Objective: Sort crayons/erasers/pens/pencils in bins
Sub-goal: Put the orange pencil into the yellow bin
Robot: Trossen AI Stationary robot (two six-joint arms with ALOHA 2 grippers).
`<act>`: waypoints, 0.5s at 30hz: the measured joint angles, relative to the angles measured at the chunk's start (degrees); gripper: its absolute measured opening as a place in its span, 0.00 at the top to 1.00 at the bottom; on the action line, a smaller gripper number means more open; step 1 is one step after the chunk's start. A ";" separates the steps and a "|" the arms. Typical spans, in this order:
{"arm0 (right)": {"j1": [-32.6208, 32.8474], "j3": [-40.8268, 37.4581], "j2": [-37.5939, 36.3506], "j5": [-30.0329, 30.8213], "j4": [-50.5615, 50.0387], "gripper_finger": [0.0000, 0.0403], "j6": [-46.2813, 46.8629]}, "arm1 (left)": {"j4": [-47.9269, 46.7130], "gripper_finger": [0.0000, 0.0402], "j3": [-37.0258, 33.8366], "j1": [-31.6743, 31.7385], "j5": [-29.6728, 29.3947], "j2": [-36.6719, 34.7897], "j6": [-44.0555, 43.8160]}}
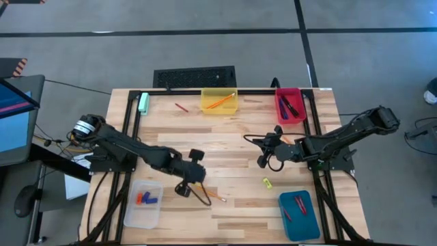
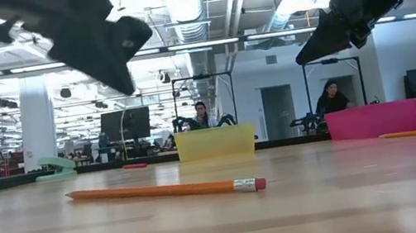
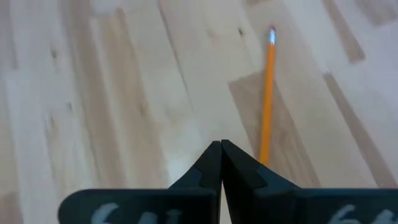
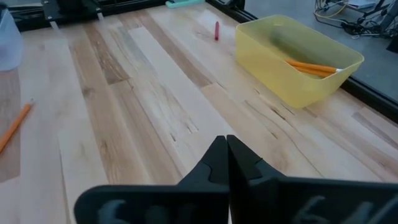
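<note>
Closed left fingers (image 3: 221, 155) hover just beside the loose pencil (image 3: 267, 99).

loose orange pencil (image 1: 213, 194) flat on tabletop beside clear bin (image 1: 143, 203) | clear bin: blue and red-orange erasers (image 1: 147, 199) | yellow bin (image 1: 219, 102): orange pencils (image 1: 221, 102) | red bin (image 1: 289, 105): dark pens (image 1: 291, 106) | teal-blue bin (image 1: 299, 215): red crayons (image 1: 299, 205) | yellow eraser (image 1: 267, 182) and red crayon (image 1: 181, 107) loose on tabletop
</note>
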 joint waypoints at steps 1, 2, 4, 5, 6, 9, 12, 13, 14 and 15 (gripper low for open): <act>0.00 0.00 0.00 0.00 0.00 0.99 0.01 | 0.59 1.00 -0.11 0.71 1.28 -0.30 -0.19; 0.00 0.00 0.00 0.00 0.03 0.99 0.01 | 0.96 1.00 -0.30 1.38 3.16 -0.26 -0.92; 0.00 0.00 0.00 0.00 0.09 0.99 0.01 | 1.73 0.99 -0.77 2.21 7.04 1.23 -2.67; 0.00 0.00 0.00 0.00 0.09 0.99 0.00 | 2.59 0.98 -0.79 2.15 7.96 2.37 -2.83; 0.00 0.00 0.01 0.00 0.14 0.99 0.01 | 3.40 0.96 -0.79 1.71 8.12 3.54 -2.83; 0.00 0.00 0.01 0.00 0.07 0.98 0.04 | 5.36 0.88 -0.32 -0.55 7.89 7.32 -2.56; 0.00 0.00 0.00 0.00 0.10 0.99 0.04 | 5.43 0.78 1.65 -2.75 7.36 11.12 -3.70; 0.00 0.00 0.00 0.00 0.04 0.99 0.03 | 5.53 0.75 2.47 -3.29 6.95 12.01 -4.27; 0.00 0.00 0.00 0.00 0.11 0.99 0.03 | 5.37 0.72 3.26 -3.76 6.15 12.85 -4.71; 0.00 0.00 0.00 0.00 0.15 0.99 0.03 | 4.82 0.69 3.99 -4.13 5.47 13.73 -4.77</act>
